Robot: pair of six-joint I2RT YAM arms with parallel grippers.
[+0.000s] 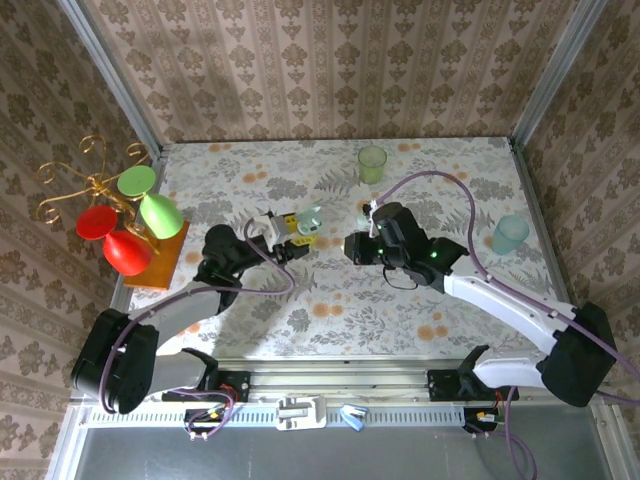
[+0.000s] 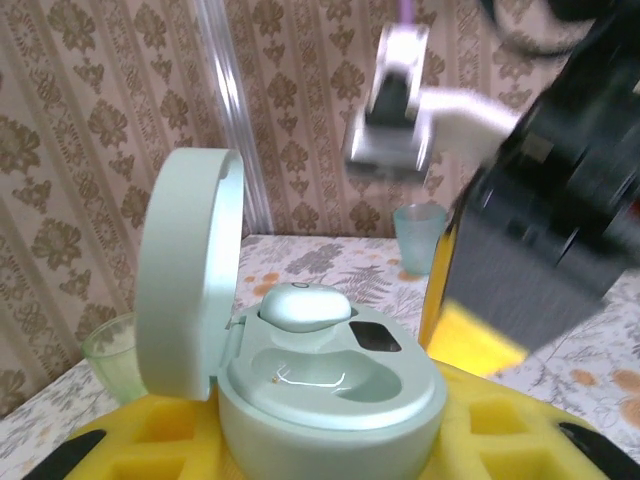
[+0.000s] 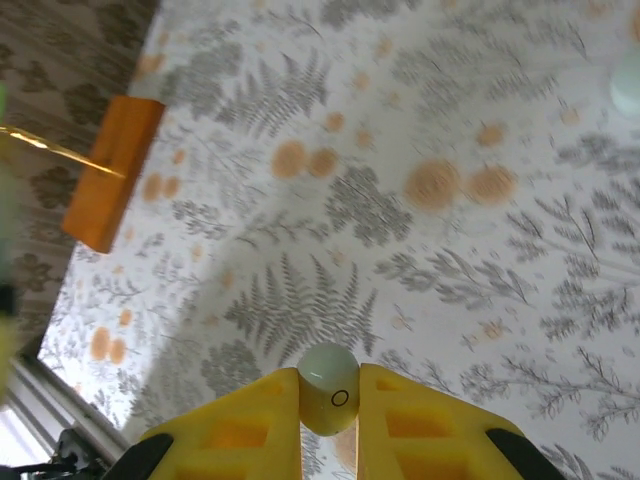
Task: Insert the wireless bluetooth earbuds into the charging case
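Mint-green glossy plastic makes up the charging case point(image 2: 330, 390), which the left gripper point(image 1: 298, 230) clamps by its round base between yellow pads point(image 2: 150, 445), over the tabletop point(image 1: 330, 300) a little toward 11 o'clock from its middle. Its lid point(image 2: 185, 280) stands upright at the case's 12 o'clock. One seated earbud point(image 2: 305, 305) fills the rear socket, while the empty socket point(image 2: 320, 375) lies open at that bud's 9 o'clock. At about 4 o'clock from the case in the overhead view, near but apart, the right gripper point(image 3: 328, 412) is narrowed onto the second earbud point(image 3: 328, 395), a pale mint bean pinched by its sides at the very tips of the pads. The bud looks feather-light, rigid and slick, so I judge it could squirt out of a hard pinch or roll away if dropped. A light hold across its widest part, leaving the lower end free to enter the socket, suits it best. The case looks likewise light and smooth, best held by the base, never by the hinged lid.
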